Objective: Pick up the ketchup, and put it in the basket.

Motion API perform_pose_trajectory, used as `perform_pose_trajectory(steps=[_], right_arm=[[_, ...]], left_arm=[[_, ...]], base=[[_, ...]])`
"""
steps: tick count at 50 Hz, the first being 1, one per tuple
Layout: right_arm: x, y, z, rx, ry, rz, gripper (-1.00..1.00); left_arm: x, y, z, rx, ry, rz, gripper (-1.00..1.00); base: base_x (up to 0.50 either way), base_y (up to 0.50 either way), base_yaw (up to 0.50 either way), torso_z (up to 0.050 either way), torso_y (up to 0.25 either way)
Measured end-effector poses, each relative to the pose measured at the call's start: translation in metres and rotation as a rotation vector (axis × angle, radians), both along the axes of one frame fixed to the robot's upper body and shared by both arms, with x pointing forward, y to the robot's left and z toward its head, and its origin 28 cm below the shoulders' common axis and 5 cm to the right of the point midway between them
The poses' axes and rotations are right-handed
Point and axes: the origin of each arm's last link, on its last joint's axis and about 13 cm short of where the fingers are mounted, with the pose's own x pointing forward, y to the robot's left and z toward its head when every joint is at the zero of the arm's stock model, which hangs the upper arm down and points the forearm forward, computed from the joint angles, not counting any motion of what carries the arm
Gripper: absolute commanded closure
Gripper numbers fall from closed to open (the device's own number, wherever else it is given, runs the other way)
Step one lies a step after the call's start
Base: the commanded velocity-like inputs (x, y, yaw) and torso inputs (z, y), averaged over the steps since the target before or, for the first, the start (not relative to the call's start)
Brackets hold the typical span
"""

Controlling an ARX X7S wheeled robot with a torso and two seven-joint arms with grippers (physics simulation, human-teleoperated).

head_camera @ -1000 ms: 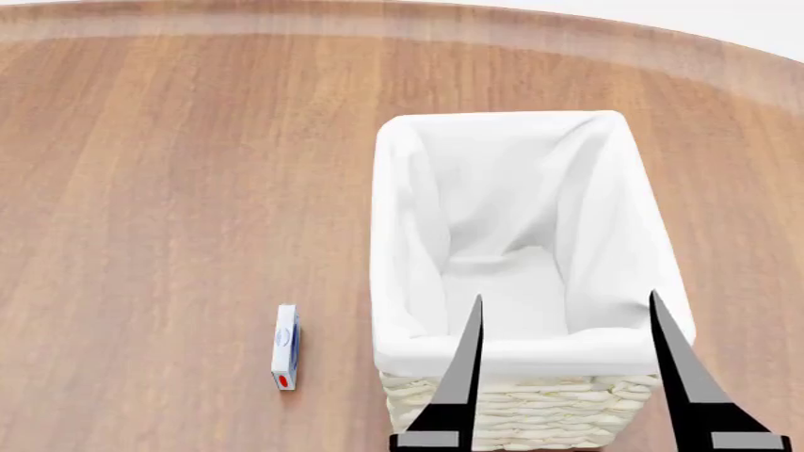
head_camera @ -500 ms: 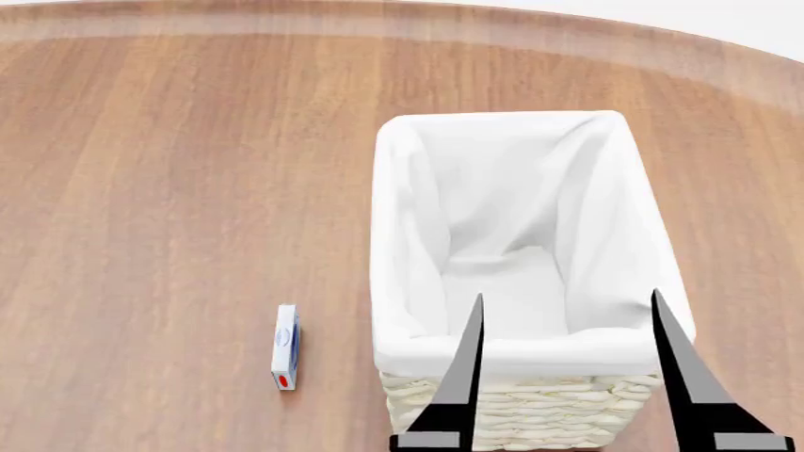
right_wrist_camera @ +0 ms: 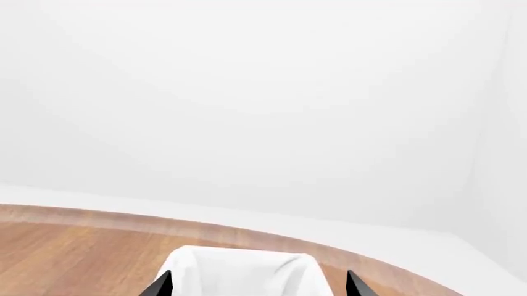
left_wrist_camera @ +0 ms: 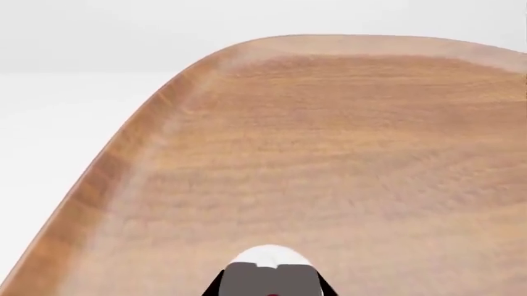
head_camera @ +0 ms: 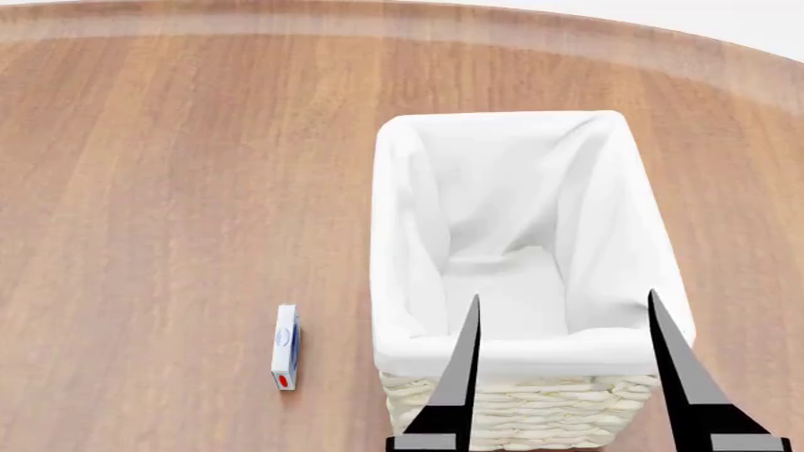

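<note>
The basket (head_camera: 503,358), cream wicker with a white cloth liner, stands right of centre on the table; nothing shows inside it. My right gripper (head_camera: 563,298) hangs open over its near end, its two dark fingers spread nearly as wide as the rim, and holds nothing. The right wrist view shows the liner (right_wrist_camera: 239,271) between those fingers (right_wrist_camera: 163,285). In the left wrist view my left gripper (left_wrist_camera: 271,272) has its grey pads (left_wrist_camera: 247,280) close together. A white rounded cap (left_wrist_camera: 268,253) pokes out beyond them, with a red speck below: the ketchup, mostly hidden. The left arm is out of the head view.
A small blue-and-white item with a red spot (head_camera: 285,347) lies flat on the wooden table (head_camera: 188,188), left of the basket. The table's curved far edge runs along the top of the head view. Its rounded corner (left_wrist_camera: 206,61) shows in the left wrist view.
</note>
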Motion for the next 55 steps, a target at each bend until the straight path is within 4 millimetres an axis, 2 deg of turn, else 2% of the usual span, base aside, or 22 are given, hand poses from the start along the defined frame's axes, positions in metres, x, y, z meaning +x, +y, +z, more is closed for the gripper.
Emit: perform_pose_trajectory(steps=[13,21,40,55], right_arm=[[0.001,0.0,0.0,0.0,0.0,0.001,-1.0],[0.0,0.0,0.0,0.0,-0.001,0.001,-1.0],[0.0,0.0,0.001,-0.001,-0.002,0.0,-1.0],[-0.001,-0.001,0.003,0.0,-0.007,-0.001,-1.0]], left_arm=[[0.002,0.0,-0.002,0.015,0.008,-0.014,1.0],[0.008,-0.006,0.01,0.059,-0.032,-0.106,1.0],[0.022,-0.027,0.094,0.254,-0.196,-0.39,1.0],[0.041,-0.059,0.162,0.43,-0.278,-0.72,1.0]], base=[[0.0,0.0,0.0,0.0,0.0],[0.0,0.0,0.0,0.0,0.0],[0.0,0.0,0.0,0.0,0.0],[0.0,0.0,0.0,0.0,0.0]])
